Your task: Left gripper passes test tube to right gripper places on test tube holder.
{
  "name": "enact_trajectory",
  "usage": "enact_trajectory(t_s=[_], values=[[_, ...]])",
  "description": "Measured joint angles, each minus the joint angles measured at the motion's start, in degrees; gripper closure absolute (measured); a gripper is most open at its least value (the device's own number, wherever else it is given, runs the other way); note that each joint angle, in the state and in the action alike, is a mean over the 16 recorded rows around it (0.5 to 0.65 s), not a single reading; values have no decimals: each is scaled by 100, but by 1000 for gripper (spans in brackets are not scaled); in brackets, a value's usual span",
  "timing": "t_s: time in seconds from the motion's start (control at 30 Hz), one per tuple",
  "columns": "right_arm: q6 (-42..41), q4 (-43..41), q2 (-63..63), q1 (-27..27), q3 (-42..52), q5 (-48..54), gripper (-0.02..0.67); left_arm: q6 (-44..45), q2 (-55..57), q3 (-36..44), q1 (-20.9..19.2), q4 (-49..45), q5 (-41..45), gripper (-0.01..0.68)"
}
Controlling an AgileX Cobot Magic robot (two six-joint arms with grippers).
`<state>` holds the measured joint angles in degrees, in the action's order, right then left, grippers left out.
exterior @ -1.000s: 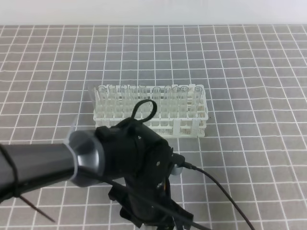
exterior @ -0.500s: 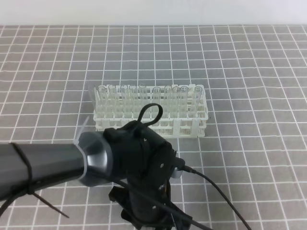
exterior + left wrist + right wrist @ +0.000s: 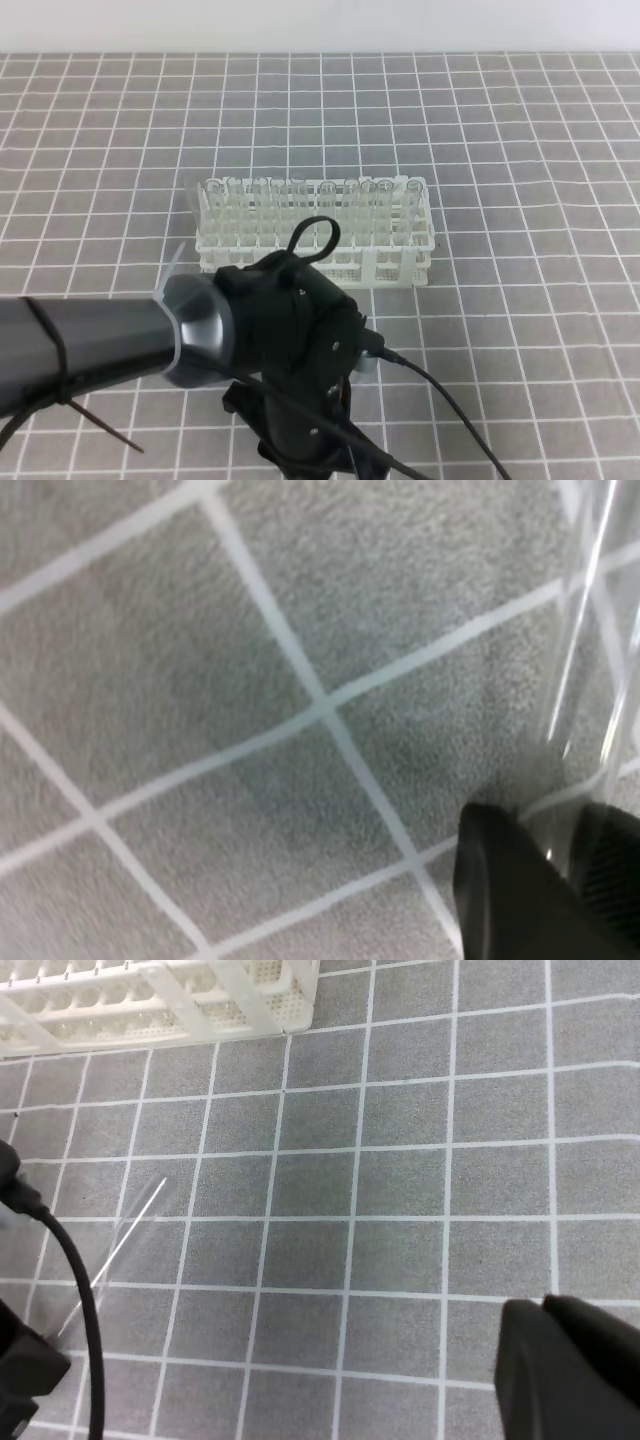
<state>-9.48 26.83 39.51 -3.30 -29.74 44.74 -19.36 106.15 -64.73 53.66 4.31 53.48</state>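
Left tool [image 3: 545, 880]: low over the counter [image 3: 520, 120], fingers [image 3: 505, 890] either side of the test tube [image 3: 585, 630]. In the left wrist view the glass runs up and away from between the two black fingers and looks pinched there, so I read it as clamped on the tube. The high view hides the fingertips under the grey arm and its looped black cable.

Test tube also shows in the right wrist view [image 3: 120, 1235], held at a slant over the mat, lower end at the left tool.

Rack [image 3: 315, 232]: white lattice, just beyond the left tool, clear tubes standing upright in its rows. Can't count them.

Right tool [image 3: 570, 1365]: only black fingers at the bottom right of its own view, clenched, nothing in them, well clear of the tube to its left.

Counter: grey mat with a white grid. Plain pale wall behind.
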Motion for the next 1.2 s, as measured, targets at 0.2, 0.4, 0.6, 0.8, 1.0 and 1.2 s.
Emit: enact_trajectory(t_s=[0.2,0.4,0.6,0.8,1.0,1.2], values=[[-3,9,1,0,0,86,662,208,-173,16,0,-117,-60,614],[-7,105,38,0,-39,302,662,373,-739,44,0,-217,-320,619],[-157,414,222,0,-209,607,662,392,-1638,255,0,-445,-893,616],[-497,938,566,-47,-547,845,662,65,-2671,869,-23,-926,-1677,616],[-802,1366,1035,-438,-1020,820,662,-523,-3568,1801,-118,-1427,-2511,605],[-746,1350,1676,-1369,-1610,532,662,-994,-4334,2690,-225,-1734,-3370,611]])
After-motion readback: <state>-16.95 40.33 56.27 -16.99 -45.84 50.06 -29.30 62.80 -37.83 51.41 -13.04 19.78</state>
